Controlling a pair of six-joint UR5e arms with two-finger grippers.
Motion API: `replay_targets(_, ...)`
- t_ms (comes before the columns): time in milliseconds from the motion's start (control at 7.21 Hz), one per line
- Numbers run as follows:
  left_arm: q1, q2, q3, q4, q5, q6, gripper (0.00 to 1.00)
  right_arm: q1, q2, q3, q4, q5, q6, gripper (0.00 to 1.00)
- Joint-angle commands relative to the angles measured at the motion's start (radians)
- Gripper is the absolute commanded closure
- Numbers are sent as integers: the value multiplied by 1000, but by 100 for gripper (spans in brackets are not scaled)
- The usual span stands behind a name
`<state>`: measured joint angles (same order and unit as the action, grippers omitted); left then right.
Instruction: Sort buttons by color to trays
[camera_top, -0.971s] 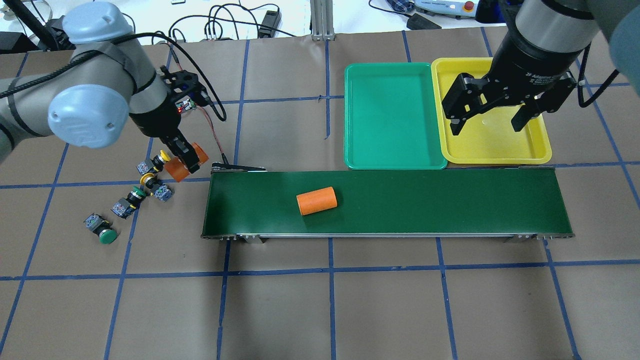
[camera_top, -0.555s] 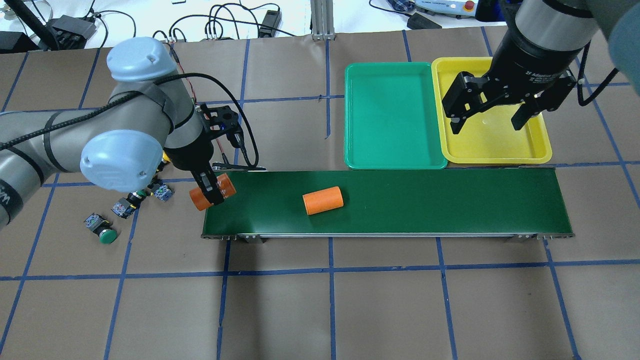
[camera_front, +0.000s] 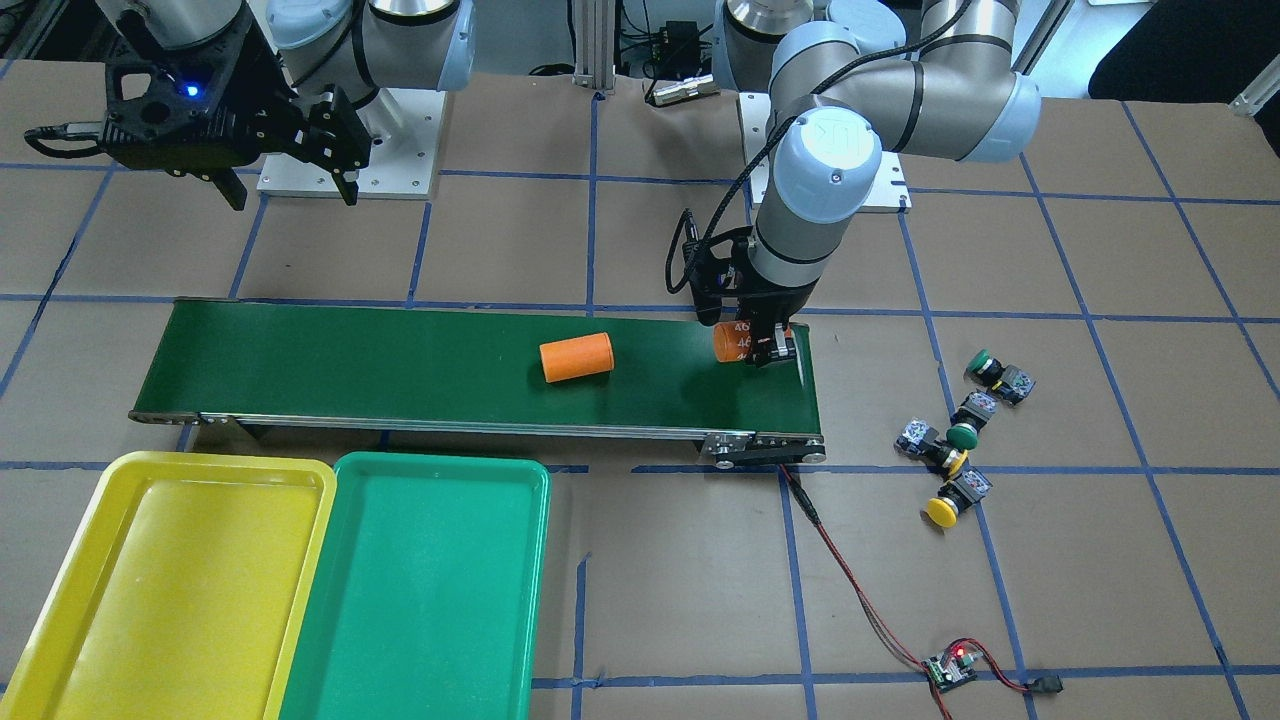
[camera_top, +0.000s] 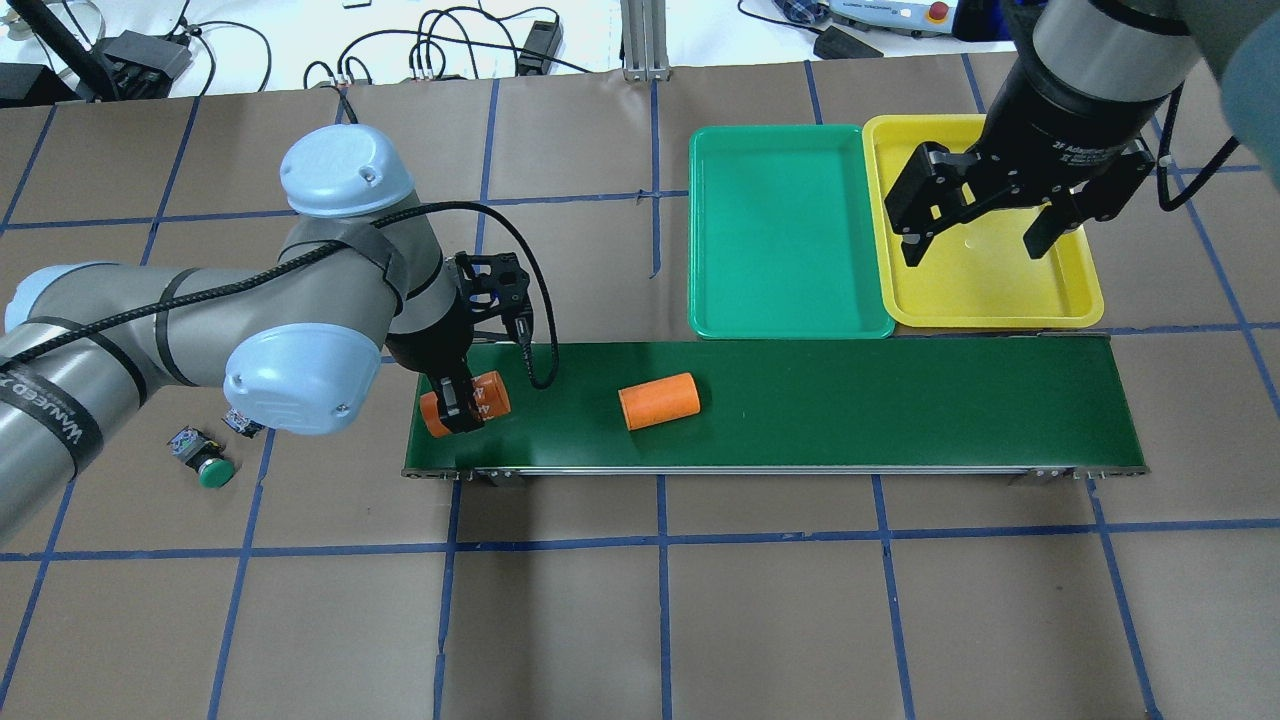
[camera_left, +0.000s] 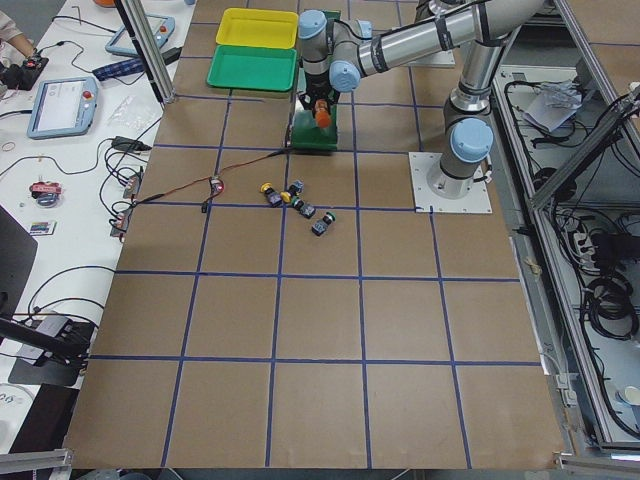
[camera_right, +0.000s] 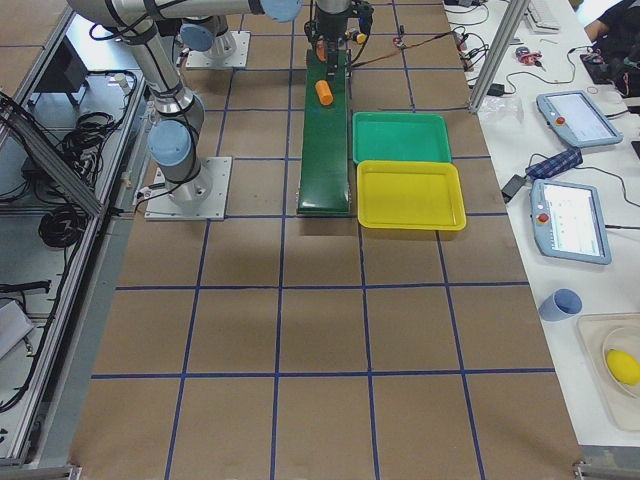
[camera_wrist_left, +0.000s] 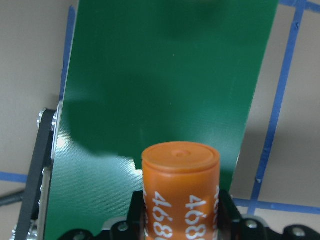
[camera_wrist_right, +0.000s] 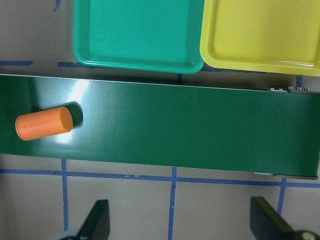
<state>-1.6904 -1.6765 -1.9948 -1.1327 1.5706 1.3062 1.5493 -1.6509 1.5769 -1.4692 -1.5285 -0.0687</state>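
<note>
Four buttons lie on the table past the belt's end: two green-capped (camera_front: 982, 366) (camera_front: 962, 435) and two yellow-capped (camera_front: 955, 463) (camera_front: 938, 512). In the overhead view one green button (camera_top: 212, 472) shows; my left arm hides most of the rest. The green tray (camera_top: 790, 230) and yellow tray (camera_top: 990, 290) stand side by side, both with nothing in them. My left gripper (camera_top: 458, 412) is shut on an orange cylinder marked 4680 (camera_wrist_left: 181, 170), low over the belt's left end. My right gripper (camera_top: 975, 250) hangs open over the belt.
A long dark green conveyor belt (camera_top: 850, 400) runs in front of the trays. A second orange cylinder (camera_top: 659, 401) lies on it. A small circuit board (camera_front: 950, 668) with a red wire lies on the table past the buttons.
My left arm has swung right from beside the buttons to over the belt's left end, carrying the orange cylinder. The loose cylinder on the belt has shifted right. The right gripper has not moved.
</note>
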Motion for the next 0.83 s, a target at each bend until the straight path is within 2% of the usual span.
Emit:
replay_targets(0, 0, -20, -13, 24, 0, 36, 100, 0, 0, 0, 0, -1, -2, 0)
replay_targets(139, -2, -25, -15, 31, 2, 28, 36, 0, 0, 2, 1, -10, -3, 0)
replay_targets(277, -3, -25, -15, 31, 2, 27, 0, 0, 0, 2, 0, -6, -2, 0)
replay_targets(555, -5, -5, -4, 83, 9, 19, 0, 0, 0, 2, 0, -2, -3, 0)
replay_targets(694, 9, 23, 19, 68, -1, 16, 0, 0, 0, 2, 1, -10, -3, 0)
